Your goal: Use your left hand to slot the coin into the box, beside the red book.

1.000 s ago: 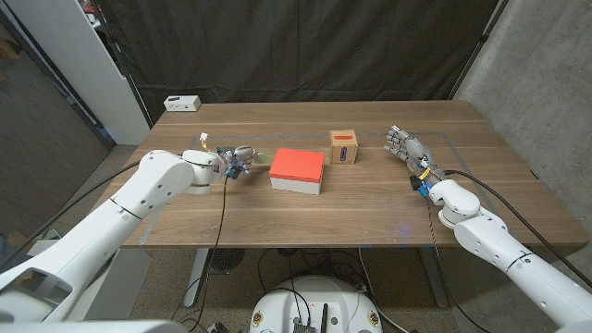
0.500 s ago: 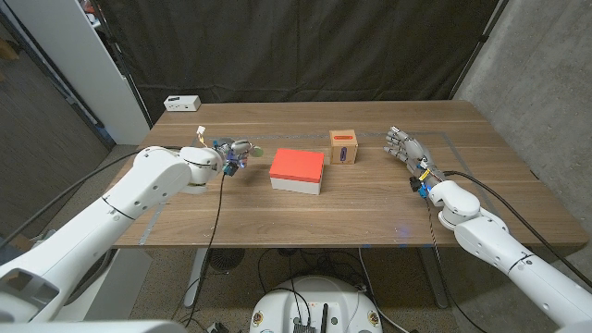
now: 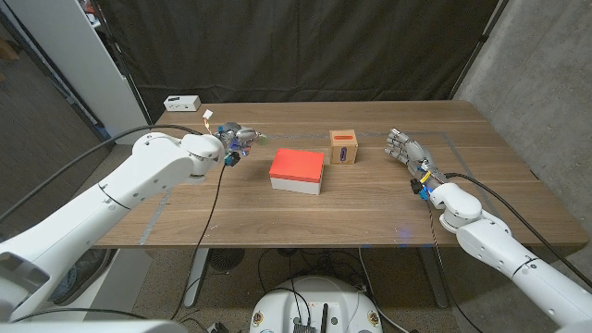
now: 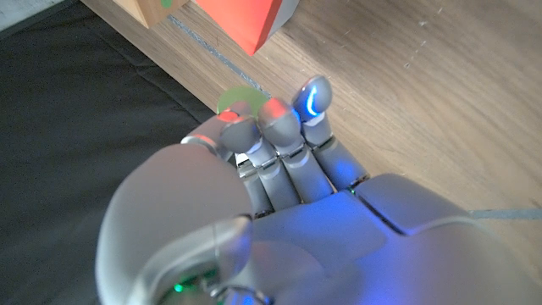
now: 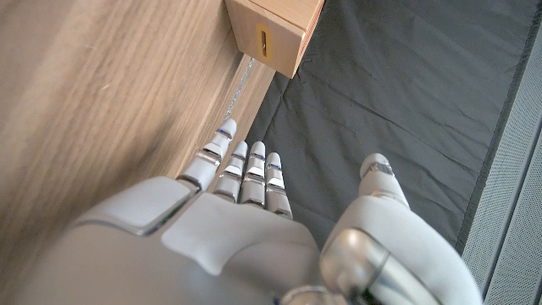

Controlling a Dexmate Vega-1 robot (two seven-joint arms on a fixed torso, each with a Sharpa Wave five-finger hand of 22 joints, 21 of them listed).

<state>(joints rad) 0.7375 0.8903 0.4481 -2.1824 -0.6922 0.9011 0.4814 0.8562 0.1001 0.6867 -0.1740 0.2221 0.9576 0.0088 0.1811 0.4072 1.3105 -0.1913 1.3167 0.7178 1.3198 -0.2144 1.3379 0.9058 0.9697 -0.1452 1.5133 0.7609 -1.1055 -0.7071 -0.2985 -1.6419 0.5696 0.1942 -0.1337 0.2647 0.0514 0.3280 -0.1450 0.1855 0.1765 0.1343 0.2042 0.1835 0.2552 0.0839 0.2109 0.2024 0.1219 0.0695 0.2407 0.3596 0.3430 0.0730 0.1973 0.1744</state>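
My left hand [image 3: 239,139] hovers above the table left of the red book [image 3: 298,169] and pinches a pale green coin [image 4: 237,100] at its fingertips. The book's red corner [image 4: 246,21] lies beyond those fingers in the left wrist view. A small wooden box [image 3: 343,146] with a dark slot on its front stands just right of the book's far end. The same box [image 5: 275,30] appears in the right wrist view. Near the right side of the table, my right hand [image 3: 410,148] holds nothing, its fingers straight and apart.
A small white device [image 3: 182,103] sits at the table's far left corner. A dark curtain hangs behind the table. A cable [image 3: 218,199] hangs from my left wrist over the front edge.
My left hand has risen higher above the table with the coin still pinched. The right hand has stayed in place.
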